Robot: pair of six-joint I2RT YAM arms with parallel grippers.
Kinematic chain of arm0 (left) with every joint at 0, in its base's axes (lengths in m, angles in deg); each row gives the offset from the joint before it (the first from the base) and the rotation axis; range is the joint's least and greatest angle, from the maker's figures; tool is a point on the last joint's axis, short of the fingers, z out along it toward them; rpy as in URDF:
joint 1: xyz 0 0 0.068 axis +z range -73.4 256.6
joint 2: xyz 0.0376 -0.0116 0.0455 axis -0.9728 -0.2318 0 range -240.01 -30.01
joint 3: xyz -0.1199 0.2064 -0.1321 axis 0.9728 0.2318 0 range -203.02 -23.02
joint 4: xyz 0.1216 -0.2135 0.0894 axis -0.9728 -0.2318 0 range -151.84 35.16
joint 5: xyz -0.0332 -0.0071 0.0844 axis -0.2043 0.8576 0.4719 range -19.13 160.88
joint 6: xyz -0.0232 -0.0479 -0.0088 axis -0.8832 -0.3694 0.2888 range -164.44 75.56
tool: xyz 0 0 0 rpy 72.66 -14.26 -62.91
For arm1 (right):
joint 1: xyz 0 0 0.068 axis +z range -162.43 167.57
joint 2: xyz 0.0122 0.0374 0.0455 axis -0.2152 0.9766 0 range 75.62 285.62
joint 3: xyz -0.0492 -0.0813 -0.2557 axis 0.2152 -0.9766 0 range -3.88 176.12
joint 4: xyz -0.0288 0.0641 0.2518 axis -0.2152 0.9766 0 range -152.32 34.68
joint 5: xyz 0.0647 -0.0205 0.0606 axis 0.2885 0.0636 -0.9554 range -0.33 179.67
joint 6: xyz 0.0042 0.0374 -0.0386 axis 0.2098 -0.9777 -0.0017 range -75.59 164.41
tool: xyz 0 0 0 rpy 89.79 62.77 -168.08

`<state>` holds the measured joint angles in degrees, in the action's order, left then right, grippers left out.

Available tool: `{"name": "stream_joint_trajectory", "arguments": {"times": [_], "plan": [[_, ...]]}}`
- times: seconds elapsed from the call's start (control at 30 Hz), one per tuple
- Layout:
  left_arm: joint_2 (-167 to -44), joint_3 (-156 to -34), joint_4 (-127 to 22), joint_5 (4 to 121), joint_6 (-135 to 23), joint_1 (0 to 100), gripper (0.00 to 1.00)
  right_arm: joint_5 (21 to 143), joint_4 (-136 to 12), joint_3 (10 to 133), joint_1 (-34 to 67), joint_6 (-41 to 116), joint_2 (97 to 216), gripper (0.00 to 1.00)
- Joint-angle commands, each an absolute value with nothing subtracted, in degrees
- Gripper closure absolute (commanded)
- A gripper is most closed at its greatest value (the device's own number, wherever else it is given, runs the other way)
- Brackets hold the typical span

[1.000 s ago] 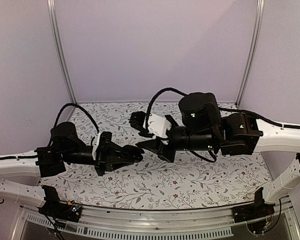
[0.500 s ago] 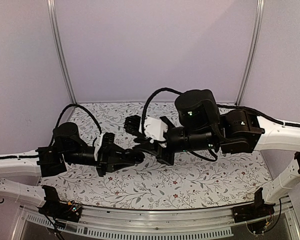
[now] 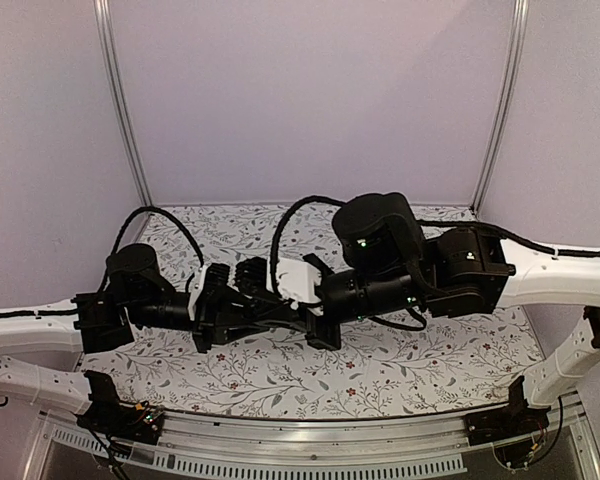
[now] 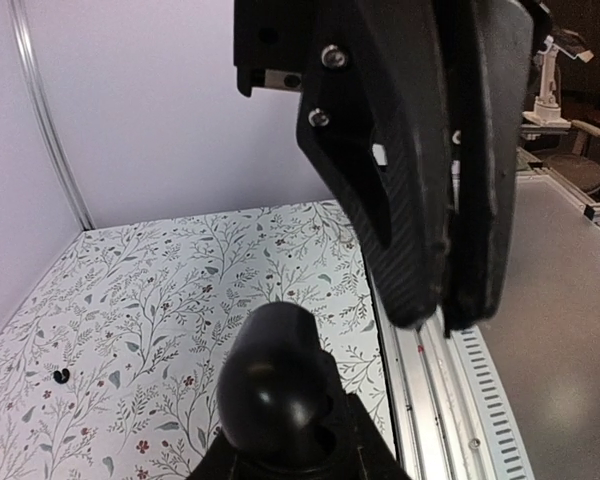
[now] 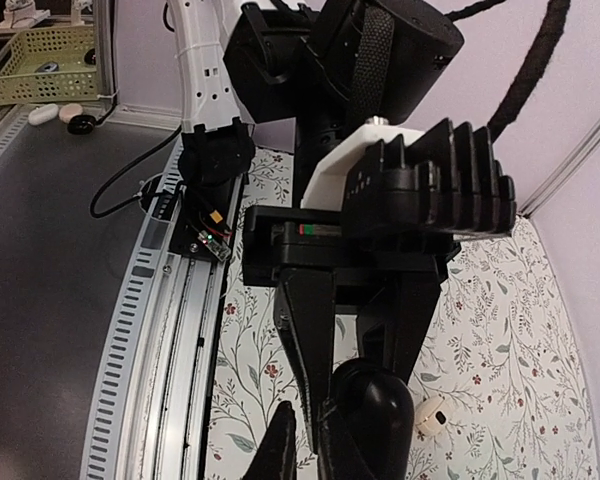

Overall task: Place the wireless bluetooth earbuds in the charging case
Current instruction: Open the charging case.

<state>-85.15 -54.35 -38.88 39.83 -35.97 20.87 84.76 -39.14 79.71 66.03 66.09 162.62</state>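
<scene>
My left gripper (image 3: 260, 312) is shut on the charging case (image 4: 280, 385), a glossy black oval held up over the flowered table (image 4: 180, 290). In the right wrist view the case (image 5: 380, 410) sits between the left fingers (image 5: 315, 330). My right gripper (image 4: 445, 322) hangs just above and right of the case, its two fingers pressed together. I see nothing between them. Its own tips (image 5: 305, 450) show at the bottom edge, right beside the case. A tiny black thing that looks like an earbud (image 4: 60, 376) lies on the table far left.
A small white rounded object (image 5: 430, 415) lies on the table behind the case. The metal rail (image 5: 170, 330) runs along the table's near edge. A yellow basket (image 5: 40, 50) stands off the table. Lilac walls (image 3: 310, 100) close the back and sides.
My right arm has swung left until its fingers meet the left gripper and the case, and its fingers have closed. The left gripper has stayed put with the case.
</scene>
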Motion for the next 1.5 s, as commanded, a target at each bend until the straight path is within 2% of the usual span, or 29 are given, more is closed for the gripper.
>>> {"name": "stream_joint_trajectory", "arguments": {"times": [0.0,0.23,0.57,1.0,1.27,1.47], "plan": [[-84.27,-55.62,-36.88,38.6,-36.22,21.64,1.0,87.26,-38.33,78.92,66.32,64.88,164.49,0.92],[-84.11,-55.52,-36.77,37.76,-36.36,21.66,1.0,93.83,-37.8,79.53,64.01,62.51,165.16,0.9],[-84.85,-55.63,-37.46,37.74,-35.48,21.64,1.0,93.47,-36.64,79.92,63.6,63.29,164.13,0.85],[-84.31,-55.39,-37.84,38.09,-35.11,21.67,1.0,95.04,-34.11,79.41,63.54,63.58,162.9,0.89],[-85.78,-56.62,-40.26,37.79,-33.6,21.6,1.0,96.32,-33.93,80.65,62.99,63.36,164.04,0.85],[-85.46,-56.42,-40.34,38.95,-33.71,21.61,1.0,92.13,-32.82,81.46,62.98,63.62,164.32,0.82]]}}
